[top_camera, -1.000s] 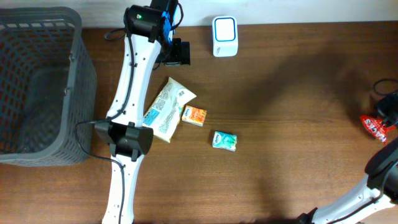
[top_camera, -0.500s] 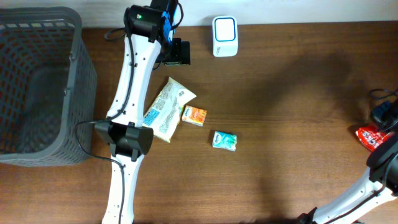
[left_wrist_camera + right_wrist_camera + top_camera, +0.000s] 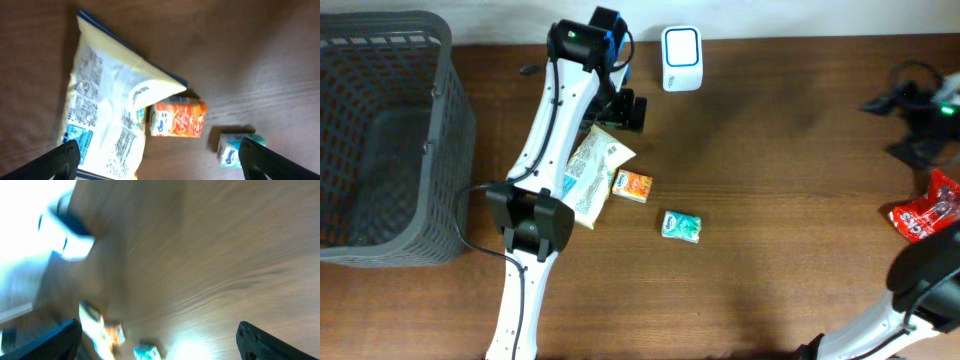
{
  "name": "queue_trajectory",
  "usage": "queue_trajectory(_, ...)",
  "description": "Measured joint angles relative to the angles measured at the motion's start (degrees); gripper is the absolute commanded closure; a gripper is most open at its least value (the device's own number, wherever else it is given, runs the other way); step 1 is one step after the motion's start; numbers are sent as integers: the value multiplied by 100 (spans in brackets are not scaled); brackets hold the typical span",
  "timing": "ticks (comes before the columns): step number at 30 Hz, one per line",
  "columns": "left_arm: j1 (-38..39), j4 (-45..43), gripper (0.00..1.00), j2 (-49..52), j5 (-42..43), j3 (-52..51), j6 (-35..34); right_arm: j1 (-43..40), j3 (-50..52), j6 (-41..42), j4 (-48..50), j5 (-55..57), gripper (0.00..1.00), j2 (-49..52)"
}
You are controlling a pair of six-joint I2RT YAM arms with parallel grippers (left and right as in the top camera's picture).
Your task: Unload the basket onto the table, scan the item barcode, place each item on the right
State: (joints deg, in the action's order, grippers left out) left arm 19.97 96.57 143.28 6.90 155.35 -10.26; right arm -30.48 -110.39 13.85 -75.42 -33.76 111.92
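The right tool [image 3: 160, 342] now stands open, away from the crinkled red foil packet [image 3: 925, 208], which lies loose on the bench [image 3: 770, 250]. The left tool [image 3: 160, 159] has shifted right, over the cream plastic snack bag [image 3: 585, 175].

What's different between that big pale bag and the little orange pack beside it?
The bag is far larger than the orange pack. The bag is a flat, crinkled pouch, cream with blue edging; the orange pack is a small blocky carton with a white end. Both lie side by side on the wooden table.
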Motion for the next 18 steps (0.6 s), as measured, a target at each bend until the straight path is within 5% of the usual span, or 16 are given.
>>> queue_trajectory(6, -11, 4, 1, 0, -7, -365, 90, 1200, 0, -208, -4, 273, 2, 0)
queue_trajectory(18, 28, -857, 1, 0, -157, -1633, 131, 2157, 0, -234, -7, 697, 2, 0)
